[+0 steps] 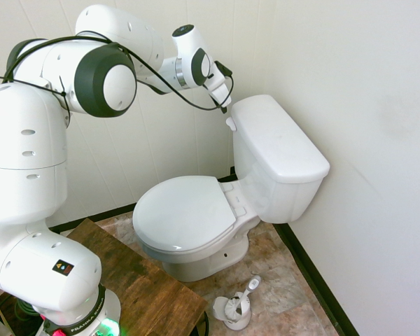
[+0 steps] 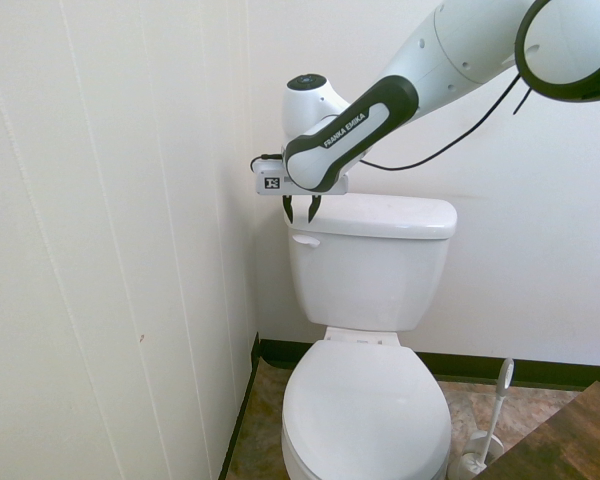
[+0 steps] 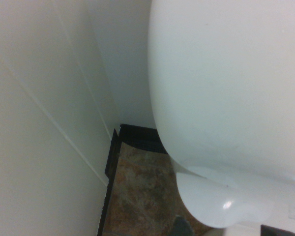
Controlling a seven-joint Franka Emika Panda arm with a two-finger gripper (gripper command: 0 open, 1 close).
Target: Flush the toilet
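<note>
a: how far along is the flush?

b: not done, by the look of it. the end effector (image 2: 301,209) hangs just above the lever (image 2: 306,240), at the tank's upper front corner nearest the side wall. i see no contact yet; pressing the lever down is all that's left.

a: and the fingers?

b: narrowed to a slim gap, nothing between them.

a: where's the toilet?

b: the toilet (image 1: 227,203) stands in the room's corner, tank against the back wall, close beside the panelled side wall. glossy white, lid (image 1: 178,212) shut, flat tank cover (image 1: 276,136) on; the lever is a small white tab.
</note>
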